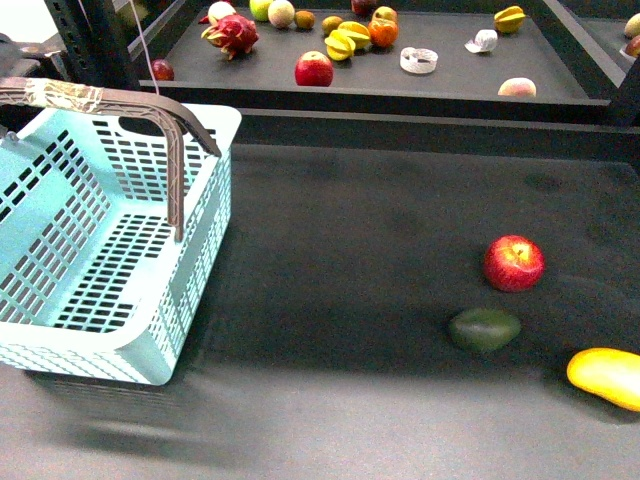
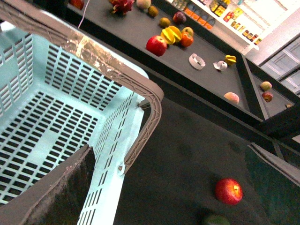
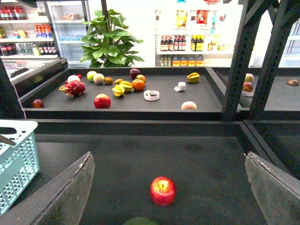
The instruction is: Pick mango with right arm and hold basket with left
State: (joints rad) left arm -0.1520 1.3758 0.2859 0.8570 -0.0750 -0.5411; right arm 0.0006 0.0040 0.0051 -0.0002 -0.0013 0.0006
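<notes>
The yellow-orange mango [image 1: 607,377] lies on the dark table at the front right edge of the front view; neither wrist view shows it. The light-blue basket [image 1: 110,260] stands at the left with its taped brown handle [image 1: 100,100] raised. Of my arms, only part of the left gripper appears in the front view. My left gripper [image 2: 169,147] is open, hanging over the basket's near wall [image 2: 110,154] and handle [image 2: 145,126] without touching them. My right gripper [image 3: 168,155] is open and empty above the table, with the red apple [image 3: 162,191] between its fingers' line of sight.
A red apple [image 1: 514,263] and a dark green avocado [image 1: 484,329] lie left of the mango. A raised shelf [image 1: 450,85] behind holds several fruits, among them a dragon fruit [image 1: 232,33]. Black frame posts [image 3: 234,61] stand at the right.
</notes>
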